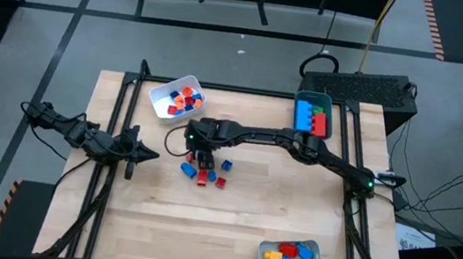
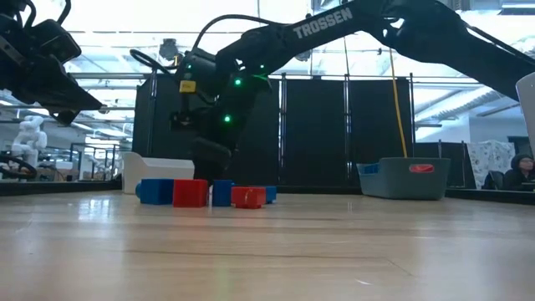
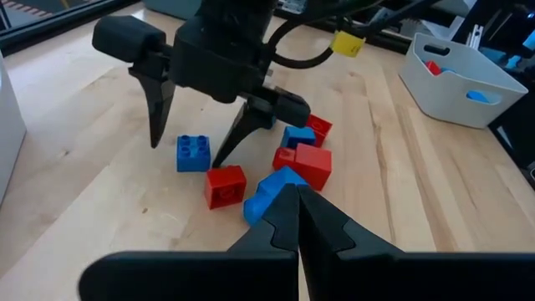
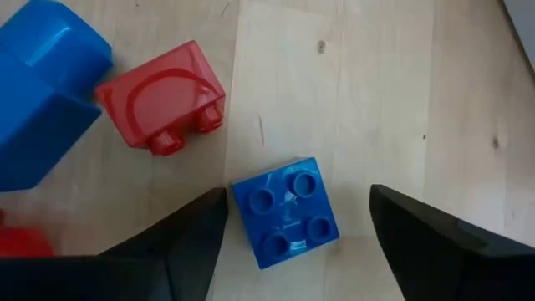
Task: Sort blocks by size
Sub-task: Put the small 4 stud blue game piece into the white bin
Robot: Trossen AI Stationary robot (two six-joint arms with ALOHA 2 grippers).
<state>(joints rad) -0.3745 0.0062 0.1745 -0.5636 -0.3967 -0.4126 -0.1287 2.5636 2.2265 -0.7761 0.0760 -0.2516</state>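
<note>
A: Right gripper (image 4: pixel 288 234)?
B: Fingers spread wide, hanging over the small blue four-stud square plastic brick (image 4: pixel 285 212), one finger on each side, neither touching. Brick lies flat, studs up, turned a little askew to the fingers; square, so no long axis.

A: Neighbours?
B: Red small brick (image 4: pixel 160 96) on its side, toward upper left of the right wrist frame, studs facing the blue one. Loose cluster of red and blue bricks (image 1: pixel 205 172) sits centre-left on the wooden table (image 1: pixel 246 224) in the high view.

A: Left gripper (image 1: pixel 145 156)?
B: Closed on nothing, at mid-left of the high frame, tips aimed at the cluster.

A: Trays?
B: White tray (image 1: pixel 164 104) upper left, teal tray (image 1: pixel 315 98) upper right, grey-white tray (image 1: pixel 316 250) lower right; all hold bricks.
</note>
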